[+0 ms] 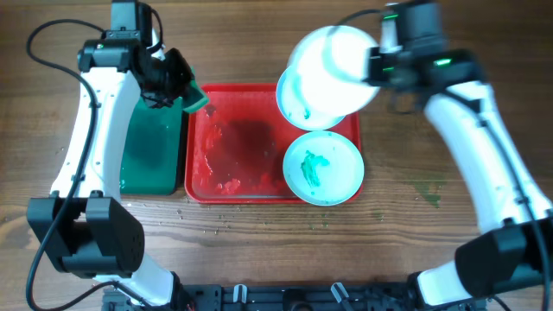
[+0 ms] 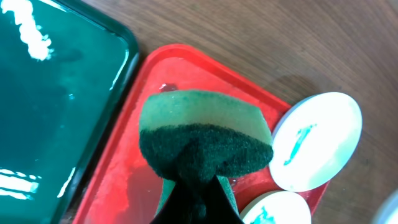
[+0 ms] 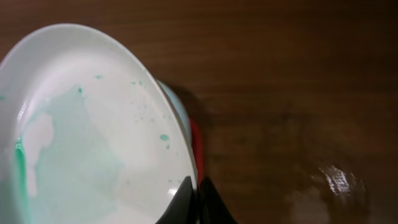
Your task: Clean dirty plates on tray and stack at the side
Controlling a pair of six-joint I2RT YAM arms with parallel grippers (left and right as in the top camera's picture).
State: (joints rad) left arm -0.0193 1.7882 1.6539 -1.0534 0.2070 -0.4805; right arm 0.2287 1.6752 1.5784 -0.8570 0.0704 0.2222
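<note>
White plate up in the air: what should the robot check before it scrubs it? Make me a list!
1. Right claw gripping the round white plate by its rim: ok.
2. Left claw holding the green foam sponge: ok.
3. Sponge touching the white plate: not ok; the sponge hangs over the red plastic tray at its left end, apart from the plate.
4. White plate clean: not ok; green smears show.
5. Gap between the white plate and the pale aqua round plate under it: ok.
</note>
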